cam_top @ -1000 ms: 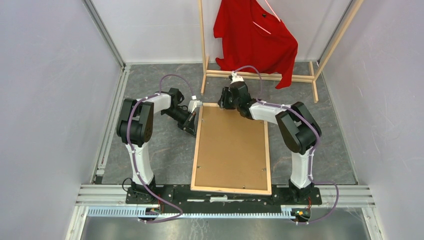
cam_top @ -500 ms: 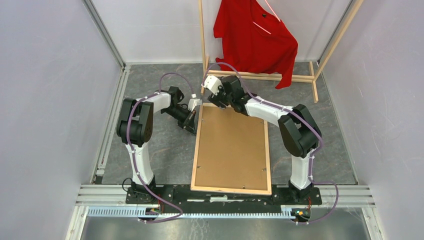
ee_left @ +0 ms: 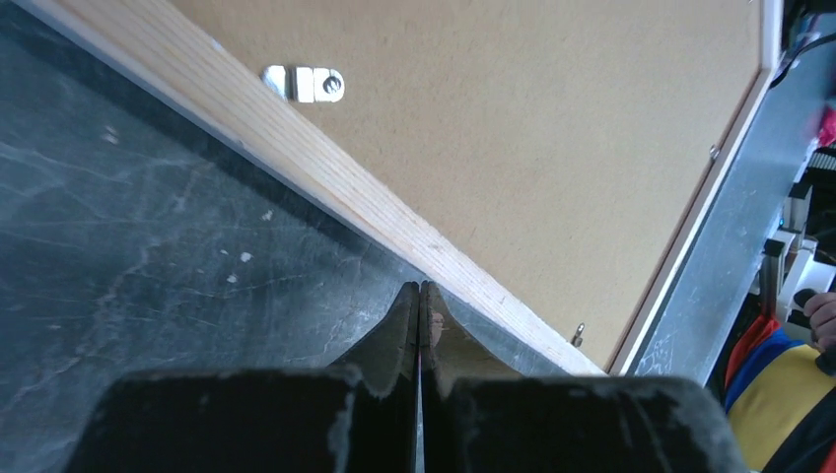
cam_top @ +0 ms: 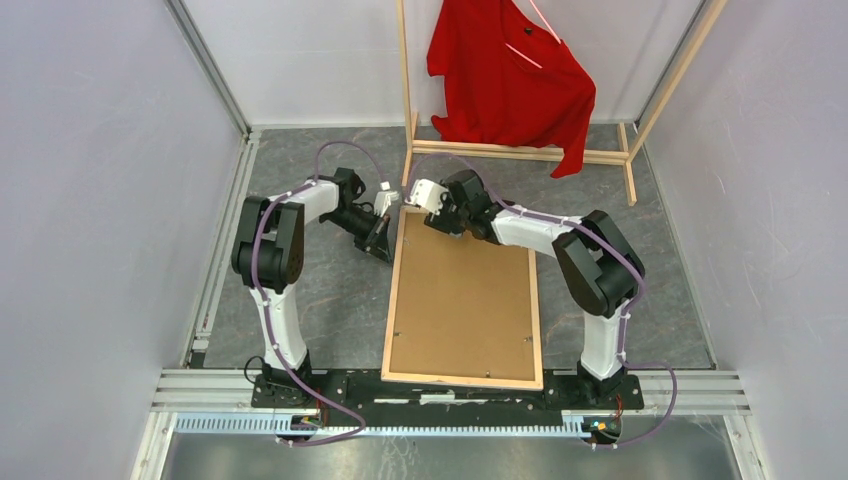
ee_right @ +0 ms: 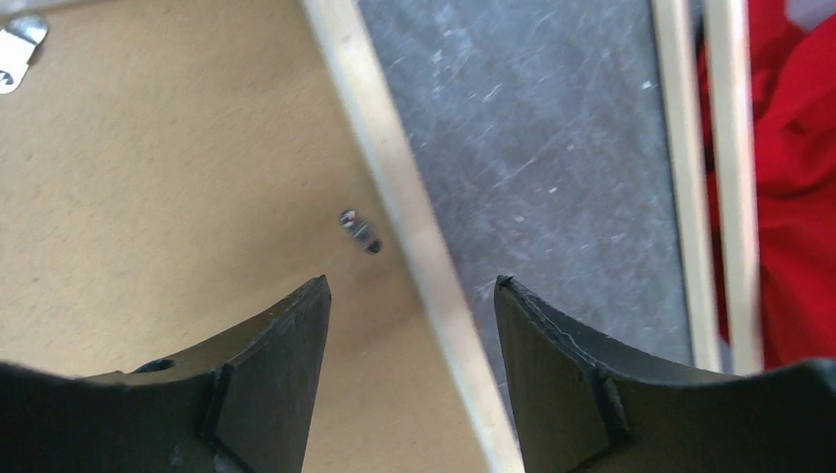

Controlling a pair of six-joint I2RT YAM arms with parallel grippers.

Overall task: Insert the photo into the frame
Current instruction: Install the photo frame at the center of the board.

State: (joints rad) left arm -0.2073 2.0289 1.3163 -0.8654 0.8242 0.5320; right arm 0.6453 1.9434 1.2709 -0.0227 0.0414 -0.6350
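Here the left gripper (ee_left: 421,288), pinched shut, reaches low to the left rail of the frame (cam_top: 392,300). The right gripper (ee_right: 412,286) hovers over the far rail, jaws apart.

The frame (cam_top: 392,300) lies face down on the desk (cam_top: 330,300), so its front is hidden, as is whatever sits under the brown backing board (cam_top: 462,300). From above, my own wrist covers the fingertips of my right claw (ee_right: 412,296). In my right wrist view the small metal clip (ee_right: 360,231) is blurred, the hanger plate (ee_right: 18,54) is cut off at the corner, and the red shirt (ee_right: 789,197) runs off the edge. I cannot tell whether my left claw (ee_left: 421,296) touches the frame's wood.
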